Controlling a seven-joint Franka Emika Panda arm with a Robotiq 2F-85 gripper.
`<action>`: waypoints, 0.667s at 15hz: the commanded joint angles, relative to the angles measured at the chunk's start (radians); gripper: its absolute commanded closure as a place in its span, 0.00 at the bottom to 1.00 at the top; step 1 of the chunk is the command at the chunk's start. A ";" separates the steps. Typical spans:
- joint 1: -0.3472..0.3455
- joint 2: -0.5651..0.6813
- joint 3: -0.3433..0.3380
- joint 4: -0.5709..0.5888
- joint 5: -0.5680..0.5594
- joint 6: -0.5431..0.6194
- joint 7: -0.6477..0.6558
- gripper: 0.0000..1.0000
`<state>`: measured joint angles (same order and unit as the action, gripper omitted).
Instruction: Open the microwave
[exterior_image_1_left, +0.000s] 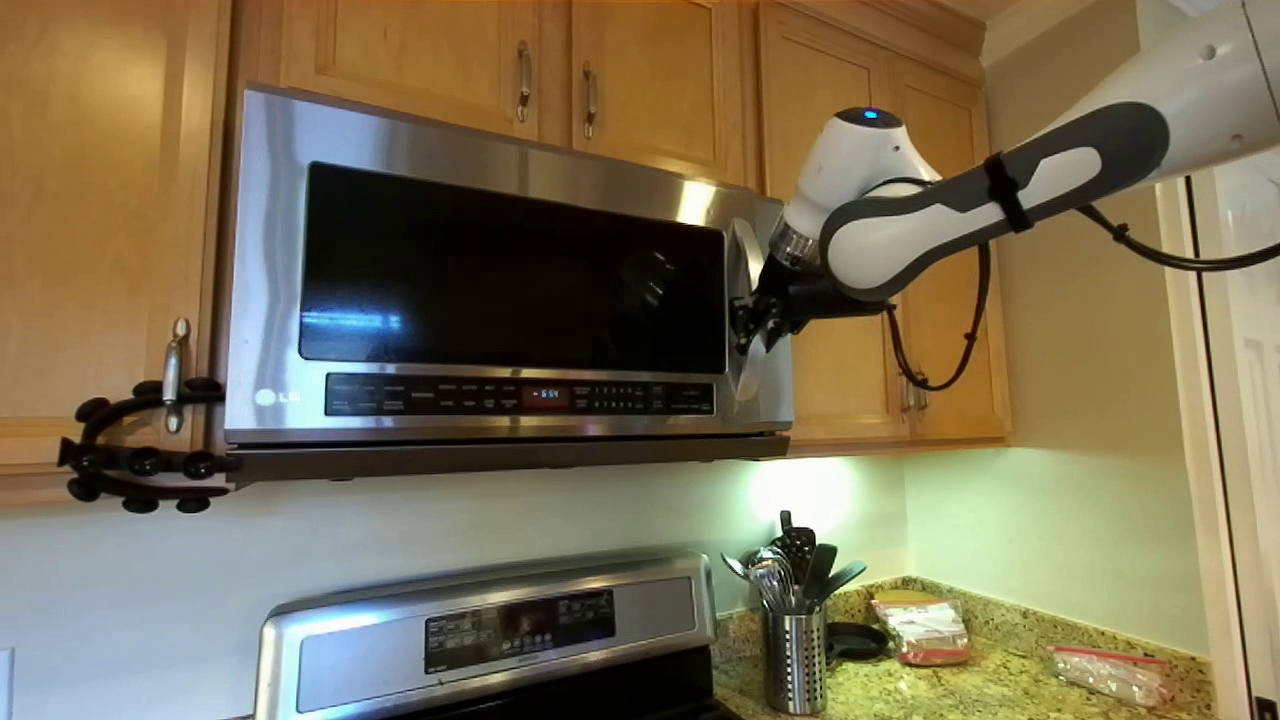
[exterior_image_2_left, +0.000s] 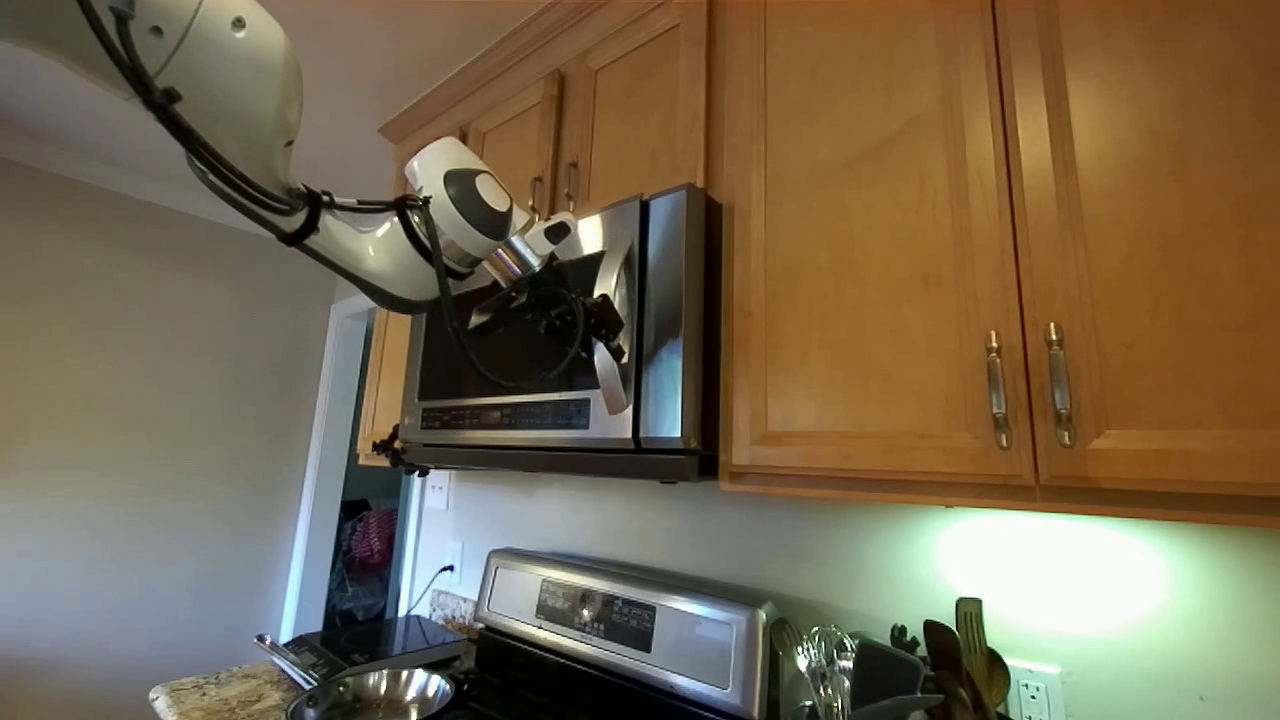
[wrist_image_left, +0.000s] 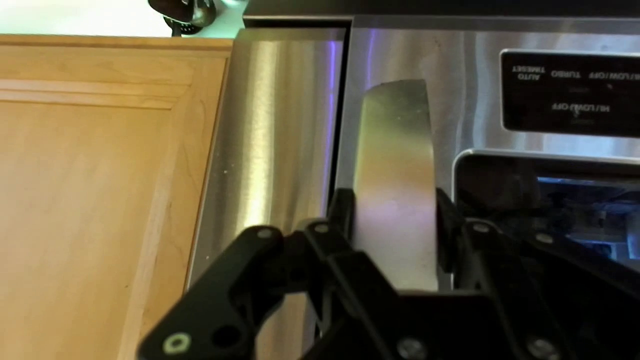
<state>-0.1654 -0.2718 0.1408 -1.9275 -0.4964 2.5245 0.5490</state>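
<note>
The microwave (exterior_image_1_left: 520, 270) is a wide stainless box with a dark glass window, mounted under the cabinets. It also shows in an exterior view (exterior_image_2_left: 665, 320) and upside down in the wrist view (wrist_image_left: 270, 150). Its door looks closed, with a thin dark seam beside the handle. The vertical silver handle (wrist_image_left: 395, 145) is at the door's right edge and shows in both exterior views (exterior_image_1_left: 749, 250) (exterior_image_2_left: 609, 378). My gripper (wrist_image_left: 395, 220) has one black finger on each side of the handle, both apparently touching it. The gripper also shows at mid-handle in both exterior views (exterior_image_1_left: 750, 325) (exterior_image_2_left: 605, 325).
Wooden cabinets (exterior_image_1_left: 650, 80) surround the microwave. A stainless stove (exterior_image_1_left: 490, 630) stands below, with a utensil holder (exterior_image_1_left: 797, 660) beside it. A black flexible tripod (exterior_image_1_left: 145, 460) clings at the lower left. A pan (exterior_image_2_left: 375, 695) sits on the stove.
</note>
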 joint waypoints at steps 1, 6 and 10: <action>0.065 -0.102 0.057 -0.085 0.058 -0.175 0.005 0.85; 0.101 -0.183 0.104 -0.082 0.115 -0.396 0.004 0.85; 0.140 -0.214 0.108 -0.075 0.187 -0.477 -0.015 0.85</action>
<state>-0.1010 -0.4946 0.2273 -1.9761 -0.3967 2.0779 0.5715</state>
